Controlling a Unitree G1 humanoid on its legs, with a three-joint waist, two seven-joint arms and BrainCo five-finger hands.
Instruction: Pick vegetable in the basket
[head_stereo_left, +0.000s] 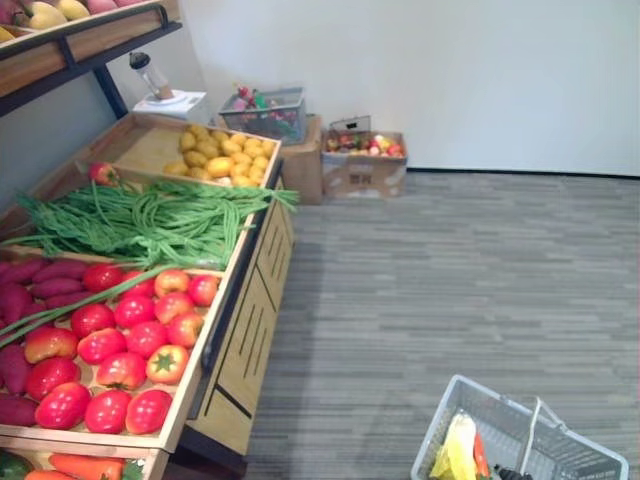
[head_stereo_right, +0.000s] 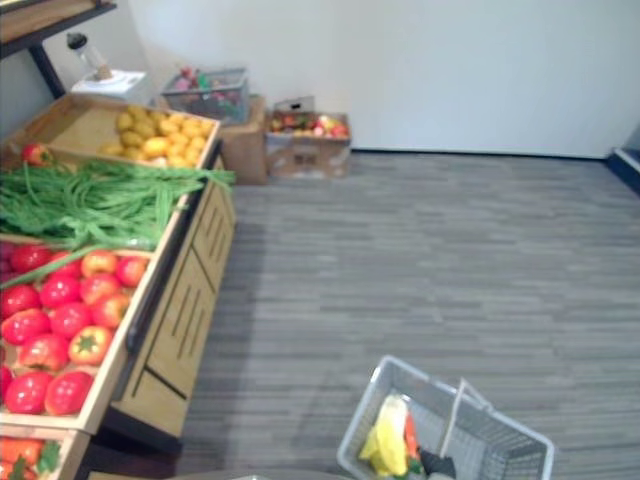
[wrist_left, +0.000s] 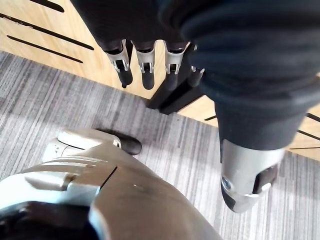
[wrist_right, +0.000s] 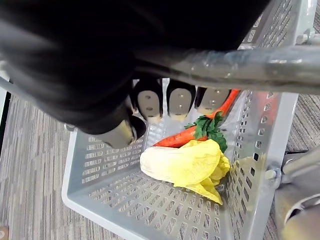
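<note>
Right hand (wrist_right: 179, 102) curled round grey basket (wrist_right: 105, 170) handle (wrist_right: 235, 65); carrot (wrist_right: 172, 140) and yellow cabbage (wrist_right: 182, 162) lie inside; left hand (wrist_left: 146, 67) hangs empty, fingers straight.

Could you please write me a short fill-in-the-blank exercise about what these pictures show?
1. The right hand has its fingers curled round the metal ____ of the grey basket.
2. Inside the basket lie a yellow leafy vegetable and an orange ____.
3. On the wooden stand, the compartment between the yellow produce and the red tomatoes holds long ____ beans.
4. The left hand hangs with straight fingers and holds ____.

Missing words: handle; carrot; green; nothing.
</note>
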